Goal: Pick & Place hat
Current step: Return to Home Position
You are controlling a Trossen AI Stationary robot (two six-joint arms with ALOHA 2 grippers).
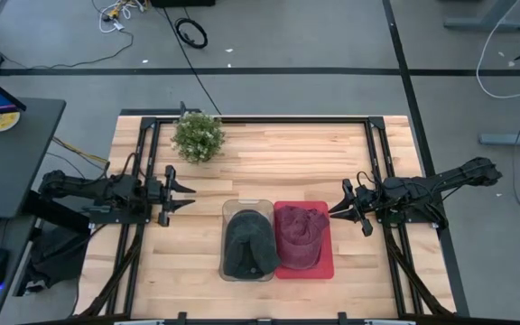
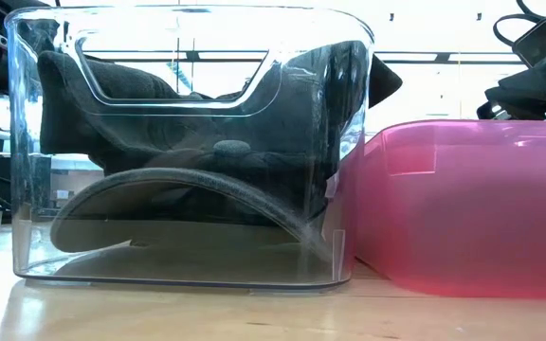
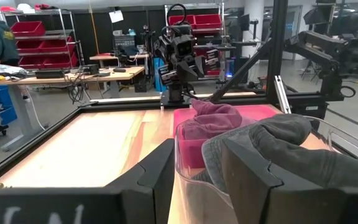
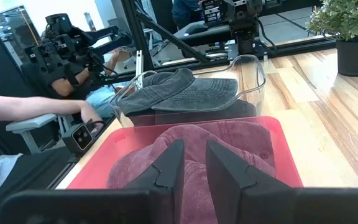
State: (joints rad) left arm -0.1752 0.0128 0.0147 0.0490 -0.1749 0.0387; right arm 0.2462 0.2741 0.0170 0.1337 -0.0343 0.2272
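The left gripper (image 1: 188,194) hangs over the left side of the table (image 1: 287,153) with its two fingers apart and nothing between them. The right gripper (image 1: 332,210) hangs over the right side. Its fingers are close together with only a thin gap, and they hold nothing too. The black cap (image 1: 248,242) lies in the clear bin (image 1: 246,204), in front of the left gripper and a little off to one side. The red cap (image 1: 301,236) lies in the red bin (image 1: 325,266), right in front of the right gripper and very near its tips. The two bins touch side by side between the grippers. Both caps look like soft cloth, so they are likely light and floppy, and the top part will squash when pinched. The brim looks stiffer. On the black cap it bends in a curve low in the bin, so it is probably the best place to grab. A pinch on a fold of the top could work too. The clear bin looks hard and smooth, so it may slide if bumped.
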